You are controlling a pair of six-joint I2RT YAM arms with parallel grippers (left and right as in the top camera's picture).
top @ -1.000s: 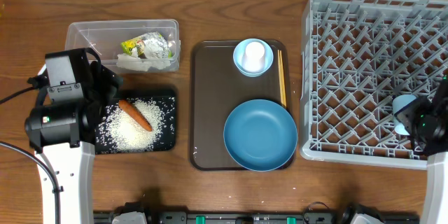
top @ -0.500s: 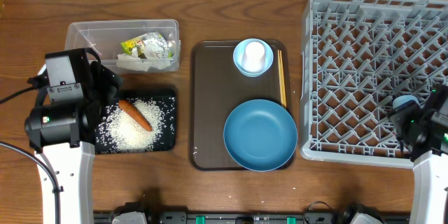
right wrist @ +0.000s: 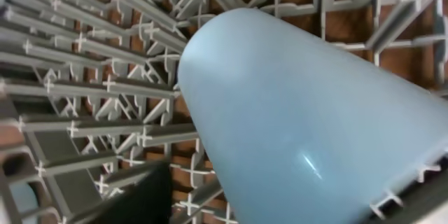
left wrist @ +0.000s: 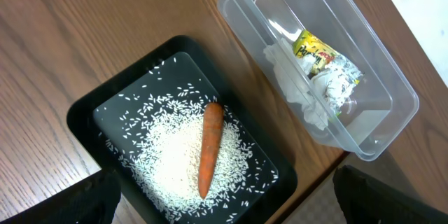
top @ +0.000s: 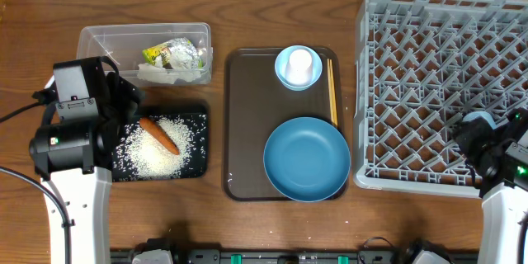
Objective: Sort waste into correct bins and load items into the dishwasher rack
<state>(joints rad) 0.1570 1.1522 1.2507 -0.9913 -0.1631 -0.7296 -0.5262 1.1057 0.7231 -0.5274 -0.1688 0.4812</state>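
My right gripper is shut on the pale-blue cup and holds it tilted over the front right part of the grey dishwasher rack. In the right wrist view the cup fills the frame above the rack's pegs. My left gripper is open and empty above the black tray, which holds rice and the carrot. The clear tub holds the wrapper and the tissue.
A brown serving tray in the middle carries the dark-blue bowl, the small light-blue bowl with the white cup in it, and the chopsticks along its right side.
My right arm has shifted slightly to the left and toward the front with the pale-blue cup, over the rack. The left arm has not moved.
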